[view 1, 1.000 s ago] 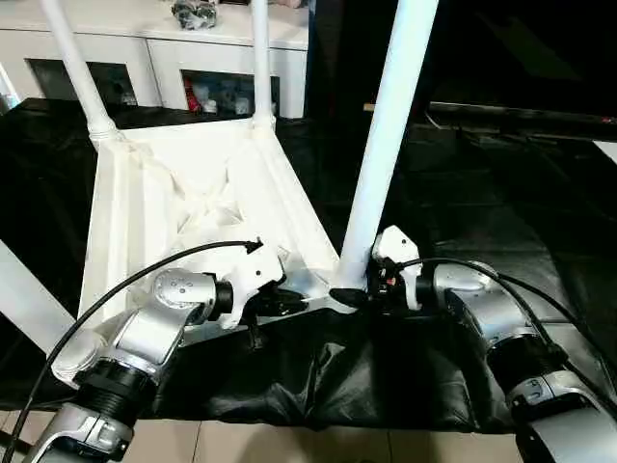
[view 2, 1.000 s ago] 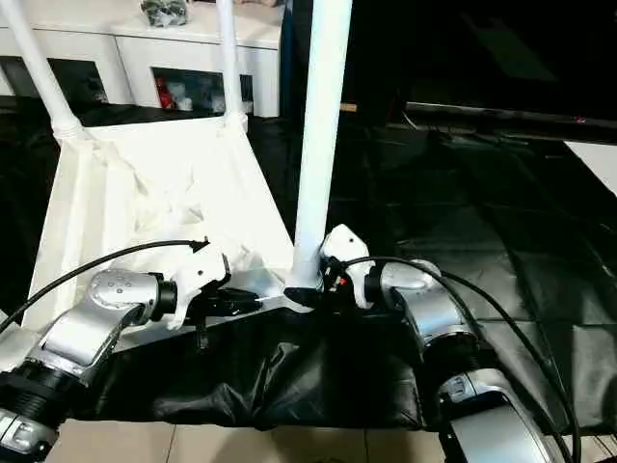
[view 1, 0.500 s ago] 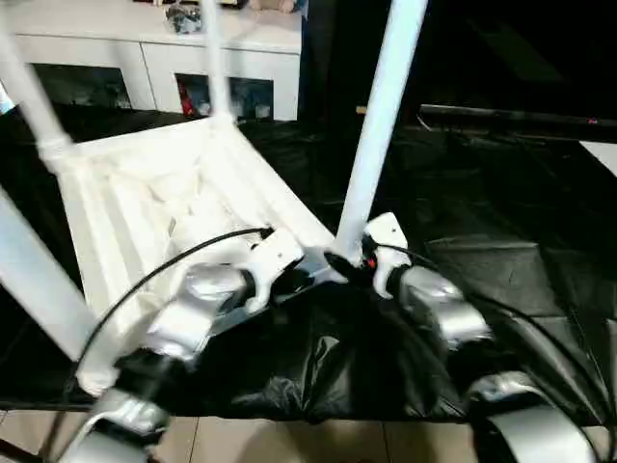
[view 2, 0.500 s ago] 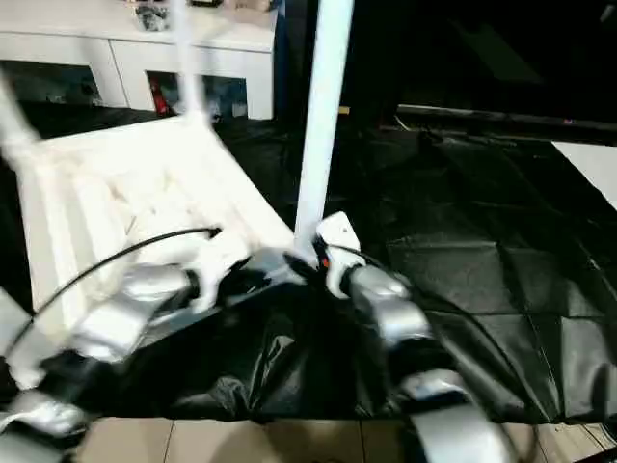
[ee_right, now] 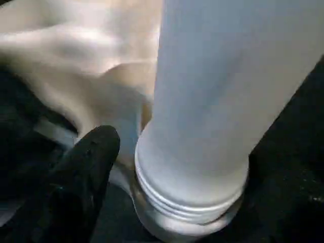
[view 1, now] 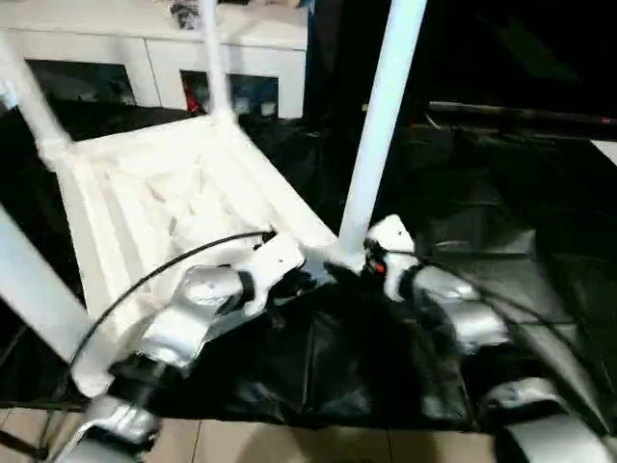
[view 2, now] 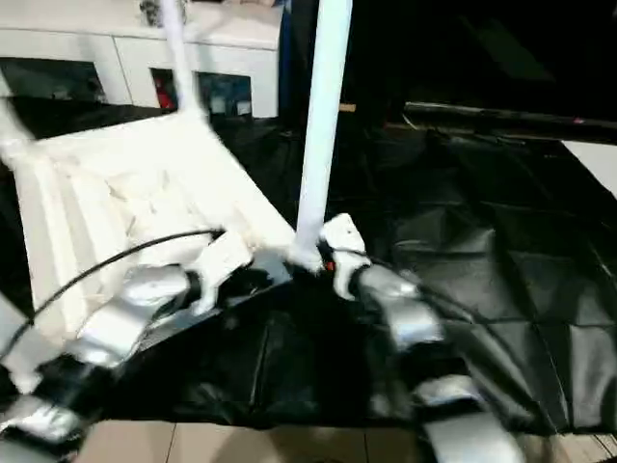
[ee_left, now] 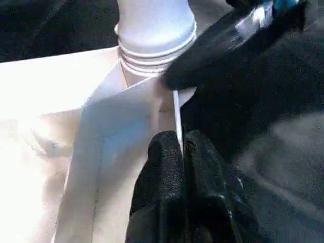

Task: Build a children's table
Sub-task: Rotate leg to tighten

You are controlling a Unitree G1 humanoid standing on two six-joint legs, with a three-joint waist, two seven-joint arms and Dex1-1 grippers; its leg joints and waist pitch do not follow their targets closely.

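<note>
The children's table lies upside down on black cloth, the ribbed white underside of its top facing up. Two legs [view 1: 217,68] stand in the far corners and another rises at the near left [view 1: 29,289]. The near right leg [view 1: 378,125] stands upright in its corner socket, its threaded collar [ee_left: 154,30] just above the socket. My left gripper [view 1: 307,280] is shut on the thin near rim beside that corner, fingers [ee_left: 169,162] pressed together. My right gripper [view 1: 355,258] straddles that leg's base [ee_right: 202,167]; one finger [ee_right: 86,172] stands a little apart from the collar.
The black-draped work table [view 1: 501,193] stretches away to the right. A white cabinet [view 1: 145,48] with glass doors stands behind it. A black cable [view 1: 145,280] loops over my left forearm. Pale floor tiles [view 1: 241,444] show below the table's near edge.
The children's table has shifted and turned. Both grippers stay at the same near right corner, and the leg still stands upright in its socket.
</note>
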